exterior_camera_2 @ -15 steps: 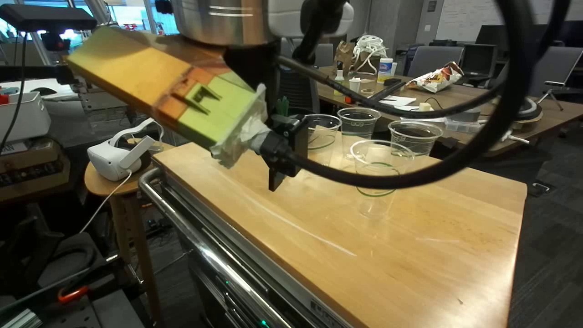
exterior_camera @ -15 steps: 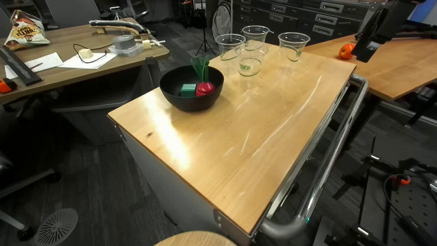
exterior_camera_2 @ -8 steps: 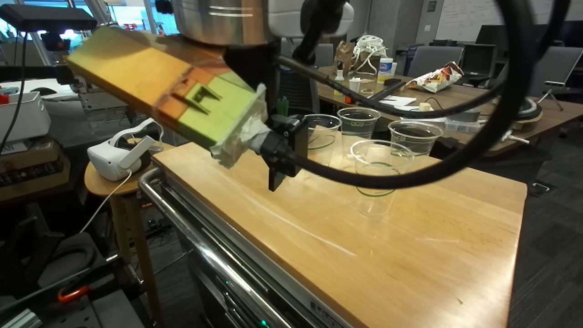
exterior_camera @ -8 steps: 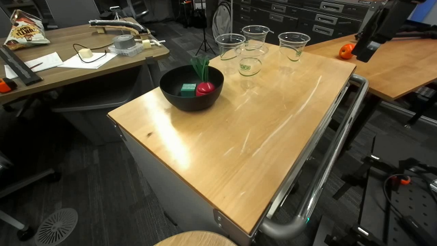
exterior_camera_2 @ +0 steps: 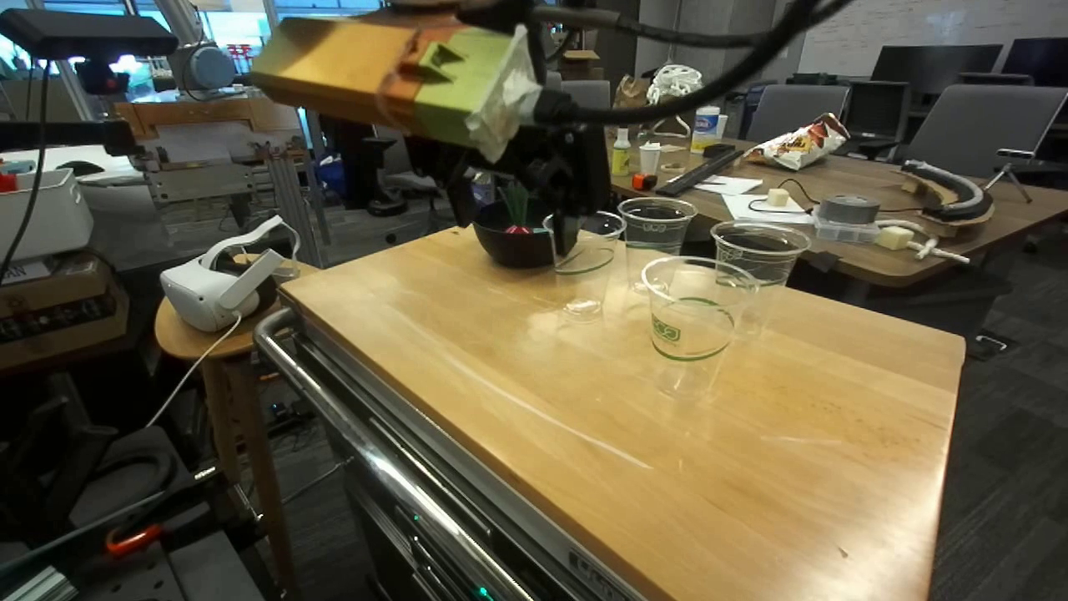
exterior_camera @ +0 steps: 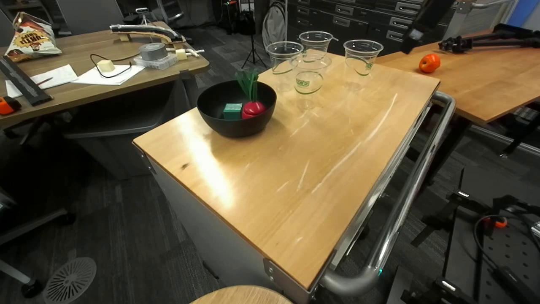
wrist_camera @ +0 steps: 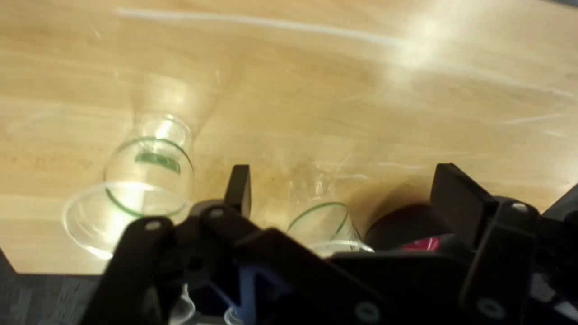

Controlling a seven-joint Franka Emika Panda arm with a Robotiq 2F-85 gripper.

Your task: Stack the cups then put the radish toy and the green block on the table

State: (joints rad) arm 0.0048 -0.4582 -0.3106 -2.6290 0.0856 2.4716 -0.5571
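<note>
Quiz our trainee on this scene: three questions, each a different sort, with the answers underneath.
1. How many clear tapered plastic cups stand on the light wooden table?
2. True or false: the black two-fingered end effector stands open in the wrist view.
3. Fill the gap: in an exterior view, the round black bowl holds the rounded red radish toy and a ____.

Key:
1. Four.
2. True; its jaws are spread apart.
3. A green cube-shaped block.

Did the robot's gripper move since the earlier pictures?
Yes. In an exterior view, the gripper moved up and left: before, its tip was just right of the orange-red ball; now it's left of it.
</note>
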